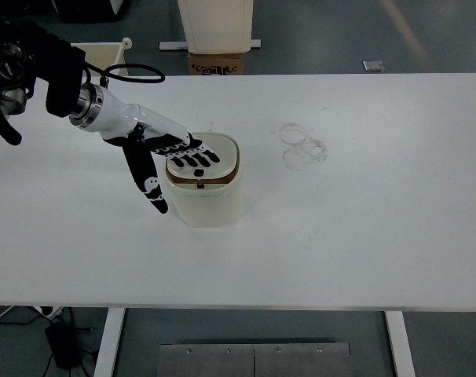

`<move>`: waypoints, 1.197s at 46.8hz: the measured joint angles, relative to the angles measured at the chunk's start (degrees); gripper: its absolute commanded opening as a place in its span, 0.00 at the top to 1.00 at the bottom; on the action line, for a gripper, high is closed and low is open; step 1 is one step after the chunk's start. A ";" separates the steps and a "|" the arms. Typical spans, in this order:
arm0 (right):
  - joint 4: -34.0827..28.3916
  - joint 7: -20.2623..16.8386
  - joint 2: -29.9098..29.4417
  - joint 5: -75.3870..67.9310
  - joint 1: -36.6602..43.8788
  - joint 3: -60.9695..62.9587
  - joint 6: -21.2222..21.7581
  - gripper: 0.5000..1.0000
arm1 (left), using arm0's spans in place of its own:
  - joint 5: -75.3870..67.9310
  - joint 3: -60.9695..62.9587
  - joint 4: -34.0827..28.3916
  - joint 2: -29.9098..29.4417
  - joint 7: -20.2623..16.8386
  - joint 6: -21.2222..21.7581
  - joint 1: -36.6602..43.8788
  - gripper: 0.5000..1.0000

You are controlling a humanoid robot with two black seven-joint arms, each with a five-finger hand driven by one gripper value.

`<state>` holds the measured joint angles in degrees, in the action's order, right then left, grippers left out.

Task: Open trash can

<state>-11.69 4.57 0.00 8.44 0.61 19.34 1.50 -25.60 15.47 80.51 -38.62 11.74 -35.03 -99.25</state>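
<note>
My left hand (169, 153) comes in from ten o'clock. Its fingers (192, 156) are spread flat on the lid (214, 157) of the trash can (210, 200), holding nothing. The can sits near the middle of the white table (364, 228). The lid looks ajar. I think it will swing fully open next.

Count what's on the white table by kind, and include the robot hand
Trash cans: 1, the cream trash can
Robot hands: 1, the left hand, fingers spread over the can's lid
Ring-shaped marks on the table: a small cluster, not counted
Total: 2
</note>
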 measured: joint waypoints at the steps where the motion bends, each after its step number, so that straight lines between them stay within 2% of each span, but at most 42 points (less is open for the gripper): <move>1: 0.00 0.00 0.00 0.00 0.00 0.00 0.00 0.01 | 0.08 -0.36 -0.01 -0.10 0.00 0.00 -0.17 0.00; 15: 0.00 0.01 0.00 0.00 0.00 0.00 0.01 0.01 | 4.31 -5.73 -1.75 -1.77 -0.08 0.03 -3.28 0.00; 22: -0.01 0.02 0.00 0.00 0.00 0.01 0.02 0.01 | 9.62 -12.70 -9.38 -0.96 -0.80 0.05 -1.52 0.00; 29: -0.01 0.01 0.00 0.00 0.00 0.00 0.00 0.01 | 13.30 -22.24 -16.24 0.26 -5.32 0.32 3.49 0.00; 37: 0.00 0.00 0.00 0.00 0.01 0.00 -0.01 0.01 | 15.12 -30.42 -19.28 1.16 -8.27 6.79 9.45 0.00; 42: 0.00 0.00 0.00 0.00 0.00 0.00 -0.02 0.01 | 16.38 -36.26 -23.47 3.27 -9.86 10.20 13.97 0.00; 56: -0.01 0.01 0.00 0.00 0.01 0.00 -0.01 0.01 | 23.83 -45.54 -33.65 5.52 -10.08 11.17 20.70 0.00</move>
<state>-11.70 4.58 0.00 8.44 0.62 19.34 1.49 -1.76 -30.07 46.86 -33.10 1.65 -23.86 -78.55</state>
